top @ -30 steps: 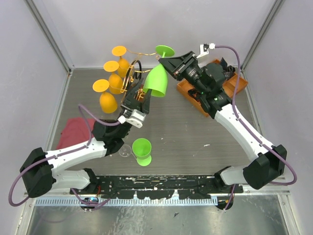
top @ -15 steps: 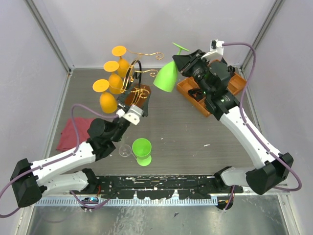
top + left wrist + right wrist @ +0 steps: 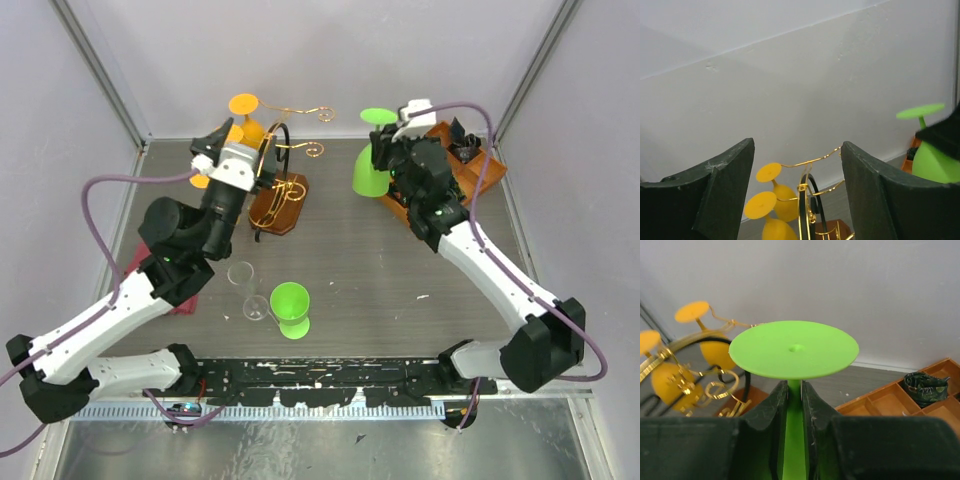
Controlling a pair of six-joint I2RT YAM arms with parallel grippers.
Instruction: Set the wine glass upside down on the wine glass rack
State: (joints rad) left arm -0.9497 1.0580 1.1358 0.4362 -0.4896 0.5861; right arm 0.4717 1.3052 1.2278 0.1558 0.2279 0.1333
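Note:
My right gripper (image 3: 795, 390) is shut on the stem of a green wine glass (image 3: 371, 176), held upside down with its round foot (image 3: 794, 349) on top. The glass hangs to the right of the wine glass rack (image 3: 290, 150), apart from it. The rack has gold scroll arms (image 3: 812, 161) and a dark hoop on a brown wooden base (image 3: 278, 203); yellow glasses (image 3: 771, 173) hang upside down on its left side. My left gripper (image 3: 797, 150) is open and empty, raised at the rack's left (image 3: 212, 152), looking across it.
A second green glass (image 3: 290, 305) stands on the table in front, with two clear glasses (image 3: 241, 275) beside it. An orange compartment tray (image 3: 478, 168) lies at the back right, under my right arm. A red cloth (image 3: 188, 300) peeks out beneath my left arm.
My left gripper has opened wider and risen to the rack's left. My right gripper has carried the green glass rightward away from the rack arms and turned it to hang straighter.

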